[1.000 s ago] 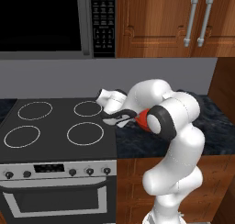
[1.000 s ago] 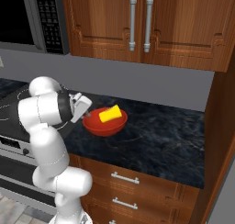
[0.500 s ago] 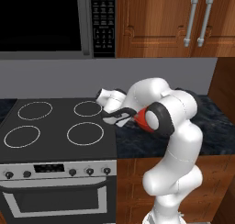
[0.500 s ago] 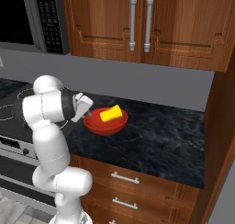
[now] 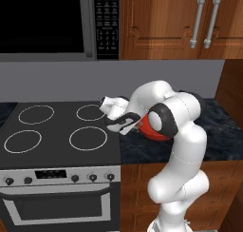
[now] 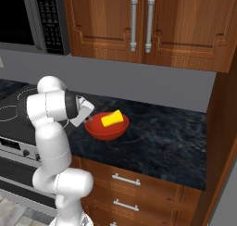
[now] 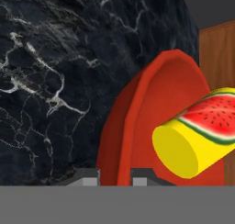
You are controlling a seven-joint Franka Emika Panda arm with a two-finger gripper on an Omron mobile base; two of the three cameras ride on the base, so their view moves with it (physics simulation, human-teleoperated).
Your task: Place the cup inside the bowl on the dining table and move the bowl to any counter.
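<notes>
The shallow red bowl is held just above the black stone tabletop, with the small yellow cup lying inside it. The fingers clamp the bowl's rim.

A grey wall runs behind a black four-ring stove with a row of knobs on its front. Above the stove hangs a black microwave with a keypad at its right side. Beside it are reddish-brown wall cupboards with two upright metal handles. Below the dark stone top sit wooden drawers with short metal pulls. A wooden side panel closes off the right end.
</notes>
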